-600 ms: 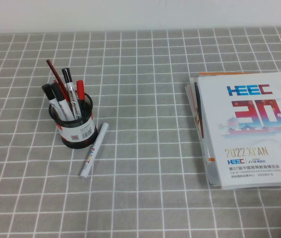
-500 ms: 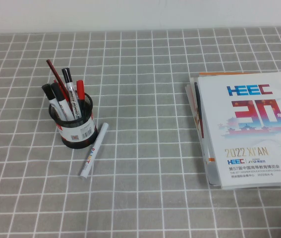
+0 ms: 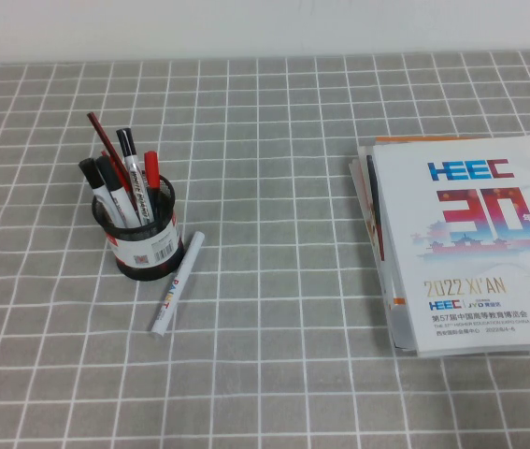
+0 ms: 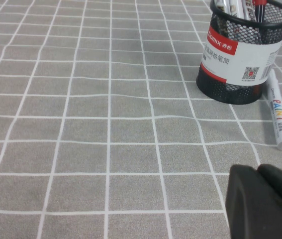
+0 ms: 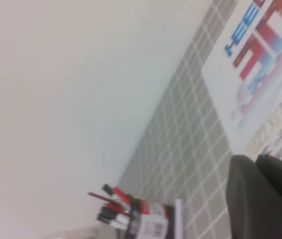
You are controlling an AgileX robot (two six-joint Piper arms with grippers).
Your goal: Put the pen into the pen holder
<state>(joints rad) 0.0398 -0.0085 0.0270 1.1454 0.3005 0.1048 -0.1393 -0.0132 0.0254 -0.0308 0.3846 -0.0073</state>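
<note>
The white pen (image 3: 176, 285) lies flat on the grey checked cloth, its far end touching the base of the black mesh pen holder (image 3: 148, 245). The holder stands upright at the left and holds black-capped markers and thin red pens. In the left wrist view the pen (image 4: 279, 117) lies beside the holder (image 4: 242, 64). My left gripper (image 4: 257, 172) is shut and empty, low over the cloth, a short way on the near side of the pen. My right gripper (image 5: 256, 159) is shut and empty, far from the holder (image 5: 150, 226) and pen (image 5: 178, 219). Only the tip of my left gripper shows in the high view.
A stack of booklets (image 3: 470, 243) lies on the right side of the table and also shows in the right wrist view (image 5: 265, 64). A white wall runs along the table's far edge.
</note>
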